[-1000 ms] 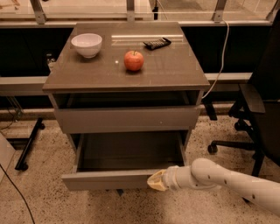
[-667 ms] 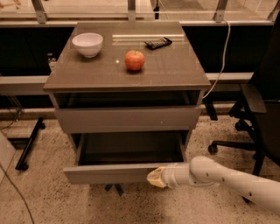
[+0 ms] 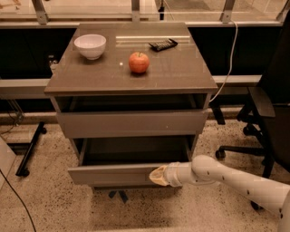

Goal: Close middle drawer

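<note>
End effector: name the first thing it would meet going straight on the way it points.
The flat grey-brown front panel of the pulled-out middle drawer; the end effector seems to be against its right part, though depth is unclear.

Dim room, speckled floor (image 3: 50, 204) showing underfoot.
A black chair (image 3: 274, 113) is standing at right, a white cable (image 3: 232, 54) is hanging near it, windows (image 3: 90, 7) are running behind.

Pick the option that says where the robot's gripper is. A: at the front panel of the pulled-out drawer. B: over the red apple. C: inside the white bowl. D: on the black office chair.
A: the pale-tipped gripper sits at the right part of the flat grey-brown front of the pulled-out middle drawer.
</note>
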{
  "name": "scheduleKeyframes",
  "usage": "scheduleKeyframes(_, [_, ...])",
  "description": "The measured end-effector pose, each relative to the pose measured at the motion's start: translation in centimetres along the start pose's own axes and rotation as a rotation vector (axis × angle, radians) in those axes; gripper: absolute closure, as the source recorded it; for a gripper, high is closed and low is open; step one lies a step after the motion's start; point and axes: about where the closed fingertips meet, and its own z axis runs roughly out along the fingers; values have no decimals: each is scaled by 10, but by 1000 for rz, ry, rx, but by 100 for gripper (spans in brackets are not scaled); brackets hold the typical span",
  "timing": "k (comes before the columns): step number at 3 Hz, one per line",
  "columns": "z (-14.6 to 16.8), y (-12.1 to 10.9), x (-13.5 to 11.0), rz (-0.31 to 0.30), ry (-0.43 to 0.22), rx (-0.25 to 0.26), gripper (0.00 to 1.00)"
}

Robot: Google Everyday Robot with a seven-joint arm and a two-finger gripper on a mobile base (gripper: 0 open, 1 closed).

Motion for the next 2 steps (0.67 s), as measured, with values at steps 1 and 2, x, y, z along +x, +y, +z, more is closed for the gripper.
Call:
scheduleKeyframes(1, [0,0,0,0,0,0,82])
scheduleKeyframes(2, [6,-15,-4,-14,-7,9,59])
